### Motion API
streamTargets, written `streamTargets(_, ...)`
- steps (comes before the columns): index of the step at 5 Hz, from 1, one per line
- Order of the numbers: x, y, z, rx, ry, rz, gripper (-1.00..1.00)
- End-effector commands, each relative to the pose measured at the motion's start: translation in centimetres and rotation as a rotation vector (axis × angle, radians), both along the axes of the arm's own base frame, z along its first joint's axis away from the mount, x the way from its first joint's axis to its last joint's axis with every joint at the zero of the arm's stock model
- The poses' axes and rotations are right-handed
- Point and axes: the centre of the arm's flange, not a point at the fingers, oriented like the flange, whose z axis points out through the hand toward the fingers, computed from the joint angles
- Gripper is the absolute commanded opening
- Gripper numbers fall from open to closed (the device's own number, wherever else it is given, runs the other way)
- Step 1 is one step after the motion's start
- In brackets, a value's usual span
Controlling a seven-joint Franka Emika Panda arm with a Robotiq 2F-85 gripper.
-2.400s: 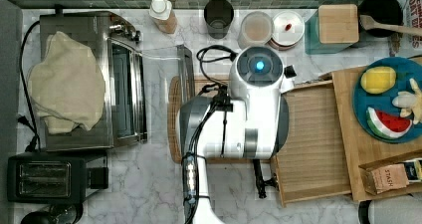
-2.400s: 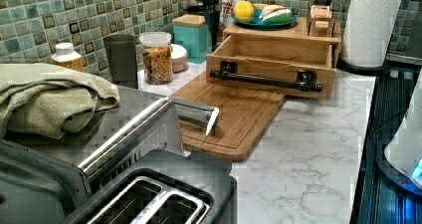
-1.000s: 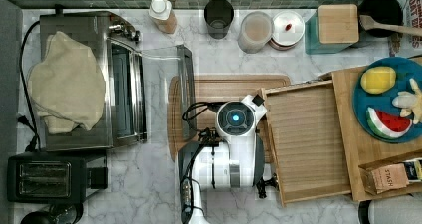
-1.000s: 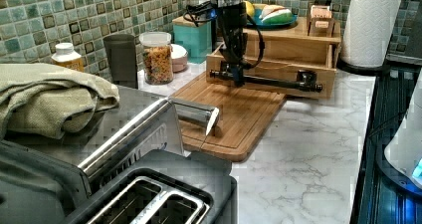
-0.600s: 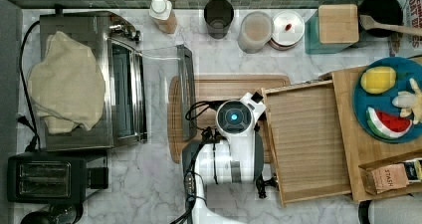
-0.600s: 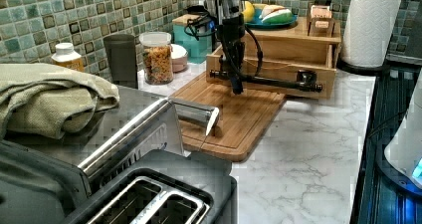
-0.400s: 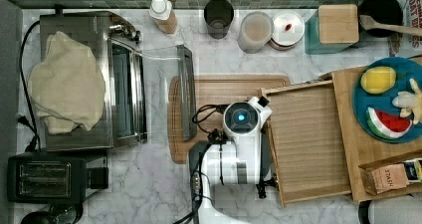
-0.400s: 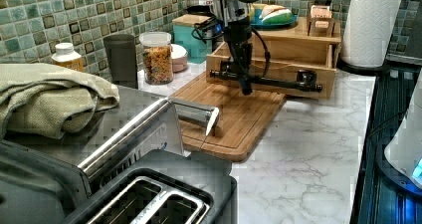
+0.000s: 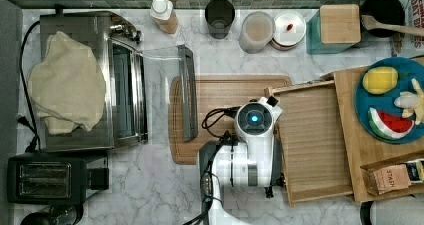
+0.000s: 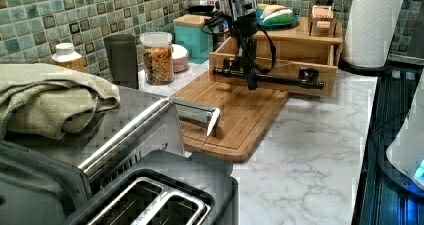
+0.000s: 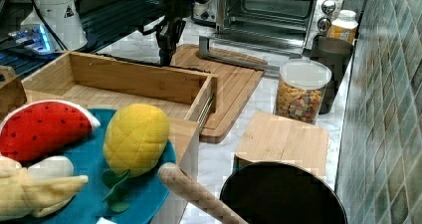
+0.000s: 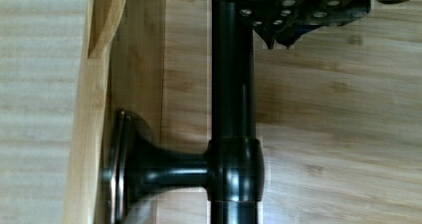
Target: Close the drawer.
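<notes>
**Drawer stands pulled out, arm at its handle**

The large shallow light-wood drawer (image 9: 315, 145) is drawn well out of its wooden cabinet (image 10: 300, 35), its front overhanging the flat rounded-corner wooden cutting board (image 9: 225, 100) that lies on the white marble tabletop (image 9: 160, 195). In the top view the drawer's lined floor is open to the camera, with the cabinet top at the top view's right carrying a round teal plate (image 9: 367, 105) of toy fruit: a yellow lemon (image 9: 380, 80) and a red watermelon slice (image 9: 390, 122).

The white robot arm (image 9: 250, 155) stands over the drawer's front edge. In the left view the tool (image 10: 248, 72) hangs down just in front of the long black bar handle (image 10: 280, 78) that runs across the drawer front. The wrist view looks along that same bar and one of its flared black mounts (image 12: 149, 169), with the tool's dark tips close beside the bar. The tool is nearly closed; whether it touches the bar cannot be told.

In the right view the tool (image 11: 168, 37) sits at the far side of the drawer's front wall (image 11: 139, 79), above the cutting board.

Elsewhere on the tabletop are a silver toaster oven (image 9: 110, 80) with its door down and a beige cloth (image 9: 67, 90) on top, a black toaster (image 9: 45, 180), and a clear lidded cereal jar (image 10: 157, 57).
</notes>
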Motion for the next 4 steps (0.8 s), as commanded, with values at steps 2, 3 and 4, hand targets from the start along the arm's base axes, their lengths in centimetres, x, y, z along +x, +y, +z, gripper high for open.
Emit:
streamTargets(2,-0.3,-29.4,5.7,-0.067,-0.191,-0.187,-1.0)
streamTargets(3,-1.0,-33.3,6.2,-0.095,-0.214,-0.207,-1.0)
streamTargets(4,-0.9,-36.6,6.0,-0.106,-0.226,-0.21,-1.0)
